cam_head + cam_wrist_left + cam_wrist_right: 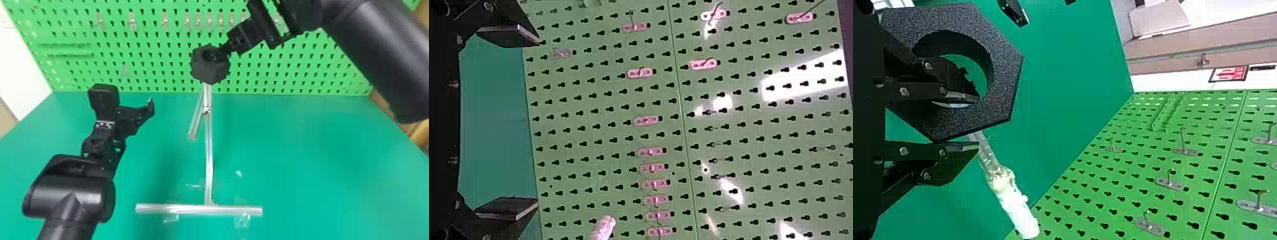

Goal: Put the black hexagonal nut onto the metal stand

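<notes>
In the left half of the frame, the left gripper (129, 111) hangs above the green worktop (297, 166), its fingers (509, 207) spread wide apart with nothing between them. Behind it, the bright green perforated pegboard (153, 68) spans the upper part of the frame, with small metal hooks (132, 21) on it.

Right of this gripper, the silvery metal stand (209, 143) rises at the centre, a slanted rod branching off its upright. Its crossbar lies at the bottom centre, with clear tape (170, 217) at it.

At the upper centre, the thick black hexagonal nut (209, 72) covers the upper end of the upright in the head view; whether it is seated on the stand cannot be told. Coming in from the upper right, the right gripper (222, 51) grips the nut's wall, one finger inside the hole and the other against the outside.
</notes>
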Controlling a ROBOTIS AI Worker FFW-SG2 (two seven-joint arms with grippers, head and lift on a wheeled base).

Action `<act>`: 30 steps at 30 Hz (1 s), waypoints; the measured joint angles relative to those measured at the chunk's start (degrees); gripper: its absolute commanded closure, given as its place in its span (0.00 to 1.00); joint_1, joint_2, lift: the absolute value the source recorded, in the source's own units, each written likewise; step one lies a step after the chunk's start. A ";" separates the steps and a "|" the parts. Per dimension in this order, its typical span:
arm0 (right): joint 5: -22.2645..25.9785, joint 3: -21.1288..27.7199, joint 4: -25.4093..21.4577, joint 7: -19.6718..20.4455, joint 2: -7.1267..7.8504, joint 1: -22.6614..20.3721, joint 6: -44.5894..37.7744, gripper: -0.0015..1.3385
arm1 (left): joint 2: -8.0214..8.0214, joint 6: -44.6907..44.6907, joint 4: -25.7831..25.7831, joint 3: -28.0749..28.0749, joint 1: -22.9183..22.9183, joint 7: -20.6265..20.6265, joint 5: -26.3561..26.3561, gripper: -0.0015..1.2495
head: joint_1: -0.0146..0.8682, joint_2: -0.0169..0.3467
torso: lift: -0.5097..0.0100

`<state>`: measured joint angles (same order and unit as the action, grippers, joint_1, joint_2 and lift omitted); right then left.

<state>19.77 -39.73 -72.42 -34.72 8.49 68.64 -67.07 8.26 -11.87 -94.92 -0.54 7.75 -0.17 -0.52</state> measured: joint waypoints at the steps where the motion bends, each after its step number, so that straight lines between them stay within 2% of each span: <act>1: 0.00 -0.04 0.00 0.00 -0.01 0.04 0.01 0.75 | 0.02 0.00 0.00 -0.02 0.00 0.00 0.00 0.12 | 0.80 0.27 | 0.98; 2: 0.01 -0.07 0.00 0.00 -0.02 0.06 0.01 0.66 | 0.03 0.00 0.00 -0.03 0.01 0.00 -0.01 0.12 | 0.80 0.27 | 0.98; 3: 0.06 -0.09 0.00 0.00 -0.03 0.07 0.03 0.63 | 0.05 0.00 0.00 -0.05 0.01 0.00 -0.01 0.12 | 0.80 0.27 | 0.98; 9: 0.48 -0.11 0.23 0.03 -0.02 0.07 0.32 0.62 | 0.09 0.01 0.00 -0.08 0.06 0.00 -0.07 0.12 | 0.80 0.27 | 0.98; 15: 1.06 -0.10 0.54 0.02 0.03 -0.02 0.65 0.50 | 0.09 0.01 -0.04 -0.08 0.08 0.05 -0.09 0.12 | 0.80 0.27 | 0.98; 20: 1.61 -0.23 0.85 0.00 0.04 -0.14 1.23 0.32 | 0.09 0.01 -0.06 -0.12 0.15 0.08 -0.09 0.12 | 0.80 0.27 | 0.98; 26: 2.53 -0.16 1.06 0.01 0.16 -0.41 2.47 0.19 | 0.14 0.01 -0.07 -0.16 0.16 0.08 -0.12 0.12 | 0.80 0.27 | 0.98; 30: 5.62 2.84 1.09 0.00 0.52 -1.98 5.93 0.07 | 0.18 0.01 -0.22 -0.06 0.15 0.08 -0.15 0.12 | 0.80 0.27 | 0.98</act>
<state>25.40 -36.89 -71.33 -34.71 9.01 66.66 -61.15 8.44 -11.86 -95.14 -0.60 7.90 -0.09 -0.68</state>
